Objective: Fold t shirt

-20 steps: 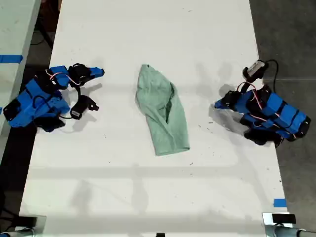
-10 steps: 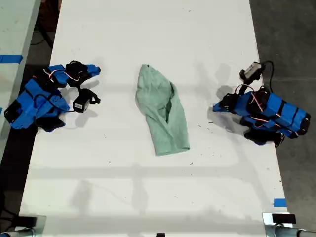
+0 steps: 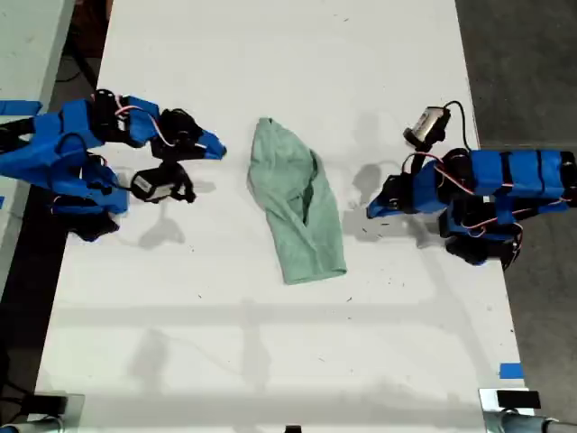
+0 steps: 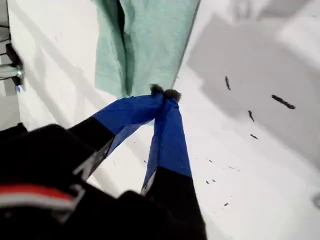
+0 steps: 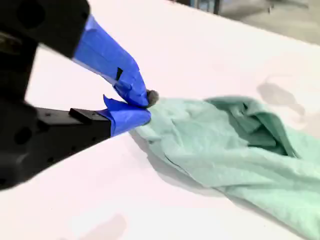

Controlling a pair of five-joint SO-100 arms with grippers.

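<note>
White table [image 3: 270, 361], grey floor beside | t shirt [image 3: 297, 203] bunched mid-table | my first gripper [image 3: 371, 209], my second gripper [image 3: 219, 152]: fingers together, empty

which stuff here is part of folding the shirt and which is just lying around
Part of the job: t shirt, my first gripper, my second gripper.

Just lying about: blue tape mark near the table edge, dark specks.

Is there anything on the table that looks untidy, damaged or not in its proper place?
Only the t shirt: it lies on the table as a wrinkled, slanted strip with one fold gaping open, not flat. Small dark specks dot the table near it. Nothing looks damaged.
</note>
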